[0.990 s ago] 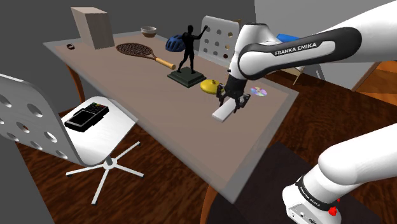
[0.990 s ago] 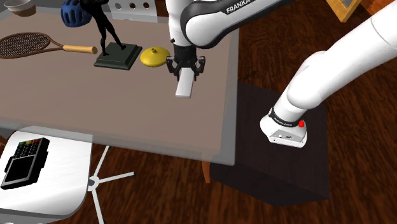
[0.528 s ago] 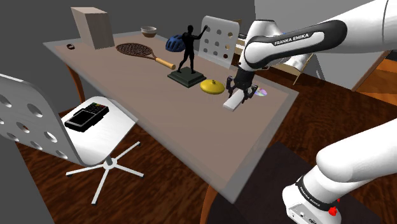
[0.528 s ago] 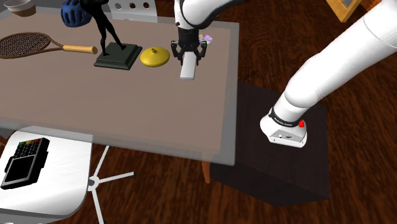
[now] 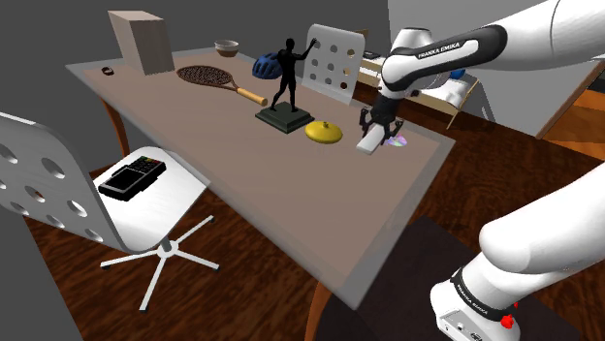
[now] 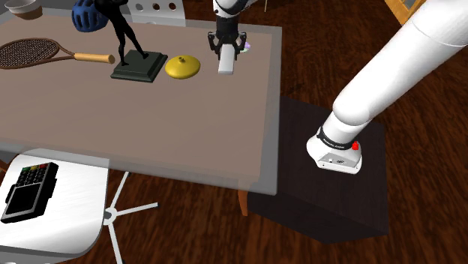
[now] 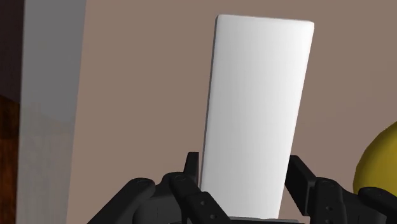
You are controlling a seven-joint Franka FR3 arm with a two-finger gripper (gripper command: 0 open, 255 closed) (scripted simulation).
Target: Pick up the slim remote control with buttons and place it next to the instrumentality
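Note:
A slim plain white slab, the remote [image 5: 370,143] [image 6: 224,62] [image 7: 257,108], hangs just above the brown table [image 5: 194,136] [image 6: 112,112]. My black gripper [image 5: 377,126] [image 6: 226,47] [image 7: 251,188] is shut on its upper end, one finger [image 7: 190,167] on each long side. The remote points down and tilts slightly. It hovers between a yellow domed object [image 5: 324,132] [image 6: 182,67] [image 7: 379,159] and a small shiny disc [image 5: 398,140] [image 6: 245,46] near the table's corner.
A black statue on a square base [image 5: 285,89] [image 6: 136,54], a racket [image 5: 215,78] [image 6: 37,52], a blue helmet [image 5: 264,66], a bowl [image 5: 227,46] and a box [image 5: 141,41] stand farther along the table. A black keypad device [image 5: 133,176] [image 6: 30,187] lies on a white chair.
The arm has carried the white remote a short way, from near the yellow object to beside the shiny disc. The grip has stayed on it.

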